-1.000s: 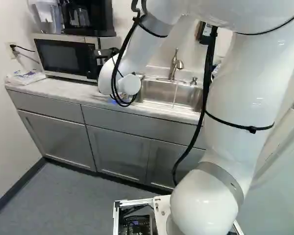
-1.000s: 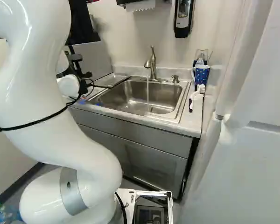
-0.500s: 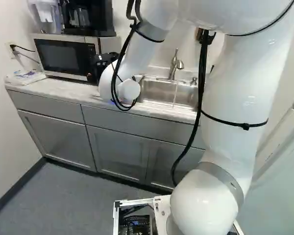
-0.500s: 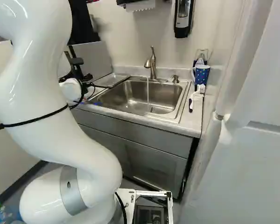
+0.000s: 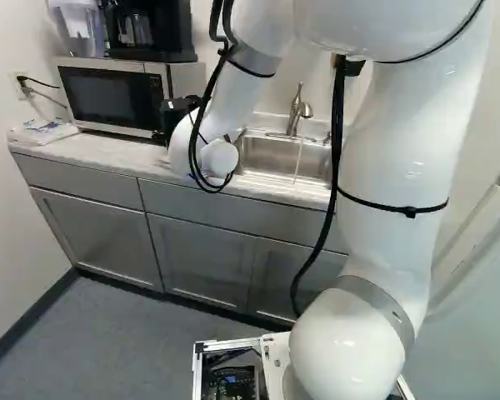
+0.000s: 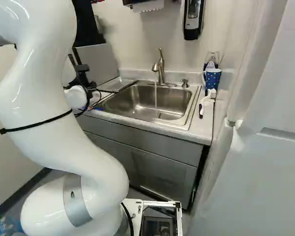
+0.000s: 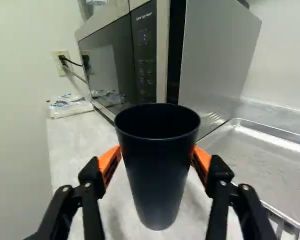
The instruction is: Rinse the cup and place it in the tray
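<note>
two orange pads (image 7: 108,159), spread partway, clasp the dark cup (image 7: 157,175) from both sides, upright near the microwave (image 7: 110,65).

The cup (image 7: 157,175) between the fingers looks like smooth, dark plastic, mostly matt, with a faint sheen at the rim. The orange pads (image 7: 109,161) look matt. Beside the cup, the tray (image 7: 275,155) is shiny metal. At the centre of the right base view, the sink (image 6: 147,103) is satiny metal, the faucet (image 6: 161,66) brushed-looking metal. Upper left in the left base view, the microwave (image 5: 108,96) has a glossy dark door; at right, the arm (image 5: 412,150) is smooth, glossy white.
</note>
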`<state>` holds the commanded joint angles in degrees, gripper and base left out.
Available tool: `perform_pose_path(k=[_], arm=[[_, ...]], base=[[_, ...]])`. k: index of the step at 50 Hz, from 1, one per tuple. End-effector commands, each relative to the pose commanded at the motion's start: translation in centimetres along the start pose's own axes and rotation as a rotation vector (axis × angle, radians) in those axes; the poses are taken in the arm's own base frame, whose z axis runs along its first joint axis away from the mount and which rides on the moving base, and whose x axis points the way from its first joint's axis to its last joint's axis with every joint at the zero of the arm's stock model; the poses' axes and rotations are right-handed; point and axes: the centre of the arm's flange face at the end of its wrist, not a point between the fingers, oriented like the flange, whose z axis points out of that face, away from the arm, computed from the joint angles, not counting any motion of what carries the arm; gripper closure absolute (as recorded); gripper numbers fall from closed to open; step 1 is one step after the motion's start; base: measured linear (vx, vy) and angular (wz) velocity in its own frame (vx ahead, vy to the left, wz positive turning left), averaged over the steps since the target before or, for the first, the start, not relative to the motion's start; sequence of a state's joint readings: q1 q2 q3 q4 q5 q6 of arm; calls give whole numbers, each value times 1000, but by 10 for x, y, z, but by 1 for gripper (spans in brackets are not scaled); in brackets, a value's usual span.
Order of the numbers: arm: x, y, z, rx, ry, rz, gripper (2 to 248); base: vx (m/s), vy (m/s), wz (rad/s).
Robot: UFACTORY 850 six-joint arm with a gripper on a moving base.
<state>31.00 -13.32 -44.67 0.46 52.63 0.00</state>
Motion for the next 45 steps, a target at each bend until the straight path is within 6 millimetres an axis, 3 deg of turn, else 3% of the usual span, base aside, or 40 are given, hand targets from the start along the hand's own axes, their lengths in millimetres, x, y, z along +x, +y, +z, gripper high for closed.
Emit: perform_pose_path(k=[1,6,7,11,12,30,45], arm=[[0,0,0,0,0,0,71],[0,0,0,0,0,0,71],[0,0,0,0,0,0,109],[0,0,0,0,0,0,109],[0,0,0,0,0,0,124],[12,1,-3,-2,23,0,124],[27,17,-17,-32,52,3,124]], base=[[0,0,0],[0,0,0],[0,0,0],[0,0,0],[0,0,0],[0,0,0],[0,0,0]])
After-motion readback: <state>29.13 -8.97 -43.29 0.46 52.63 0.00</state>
